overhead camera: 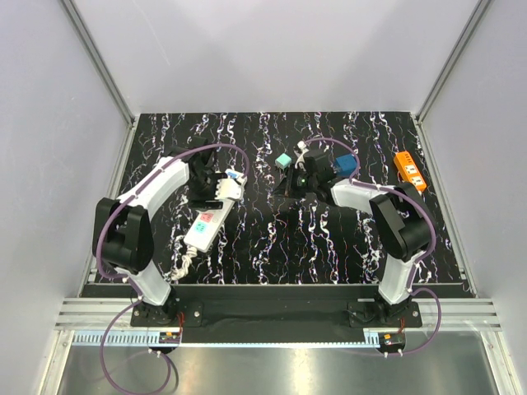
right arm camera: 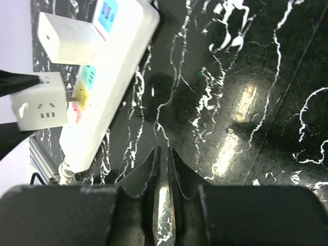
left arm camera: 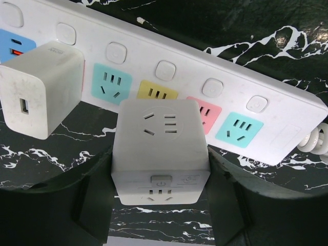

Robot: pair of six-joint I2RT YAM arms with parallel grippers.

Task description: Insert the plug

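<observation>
The plug (left arm camera: pixel 161 148) is a white cube adapter. My left gripper (left arm camera: pixel 160 164) is shut on it, one finger against each side. It hangs in front of the yellow socket of the white power strip (left arm camera: pixel 266 123), which lies on the black marbled table. The right wrist view shows the plug (right arm camera: pixel 41 105) with its prongs toward that socket and a small gap left. A white charger (left arm camera: pixel 38 95) sits plugged in further along the strip. From above, the left gripper (overhead camera: pixel 221 188) is at the far end of the strip (overhead camera: pixel 204 229). My right gripper (overhead camera: pixel 288 183) (right arm camera: pixel 163 152) is shut on nothing, low over the table's middle.
A teal cube (overhead camera: pixel 283 160) and a blue cube (overhead camera: pixel 344 164) lie behind the right gripper. An orange block (overhead camera: pixel 409 170) rests near the right wall. The strip's coiled cable (overhead camera: pixel 183 265) trails toward the left arm's base.
</observation>
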